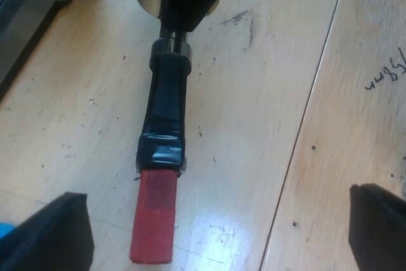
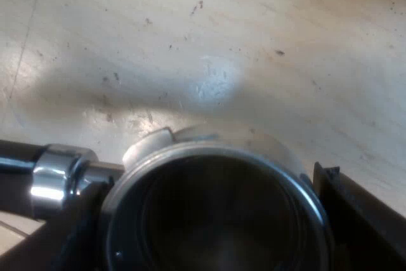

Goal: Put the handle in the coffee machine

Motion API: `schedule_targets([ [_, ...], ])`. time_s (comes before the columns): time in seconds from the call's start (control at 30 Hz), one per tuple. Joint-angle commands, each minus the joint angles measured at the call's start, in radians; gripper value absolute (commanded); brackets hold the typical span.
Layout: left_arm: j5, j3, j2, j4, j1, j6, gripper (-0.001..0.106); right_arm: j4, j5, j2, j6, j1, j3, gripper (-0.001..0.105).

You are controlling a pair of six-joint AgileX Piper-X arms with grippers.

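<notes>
Pincers first: right pincer (image 2: 209,220) is pinching the holder (image 1: 166,103) by its basket (image 2: 209,152), one finger sitting on each side of the round metal rim. And left pincer (image 1: 216,195) is hovering spread wide, touching nothing, with the red end (image 1: 154,217) pointing toward the gap between its fingers. Holder is stretching out over the table (image 1: 273,80); resting or just lifted, I'm not able to tell. Now the danger, as I'm reading it: smooth round metal is giving those fingers little to bite on, and the long handle is acting as a lever, so the holder could be swivelling or slipping on the way to the machine. If left pincer is closing off-centre on the handle, it could be twisting the basket out of the other grip.
</notes>
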Motion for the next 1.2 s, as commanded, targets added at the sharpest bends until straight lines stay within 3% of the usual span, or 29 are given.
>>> schedule_targets([
  [0.03,0.013,-0.003,0.002,-0.005,-0.005,0.033,0.083,0.008,-0.018,-0.014,-0.012,-0.005,-0.015,0.0],
  [0.2,0.013,0.011,0.002,-0.03,-0.005,0.089,0.083,0.013,-0.047,-0.014,-0.01,-0.005,-0.015,0.0],
  [0.43,0.013,0.098,0.002,-0.056,-0.005,0.147,0.083,0.016,-0.088,-0.014,0.001,-0.005,-0.015,0.0],
  [0.73,0.01,0.149,0.005,-0.117,-0.005,0.153,0.083,0.016,-0.115,-0.016,0.024,-0.005,-0.028,0.0],
  [1.2,0.013,0.148,0.184,-0.183,-0.005,0.228,0.083,0.044,-0.113,-0.016,0.024,-0.005,-0.069,0.0],
])
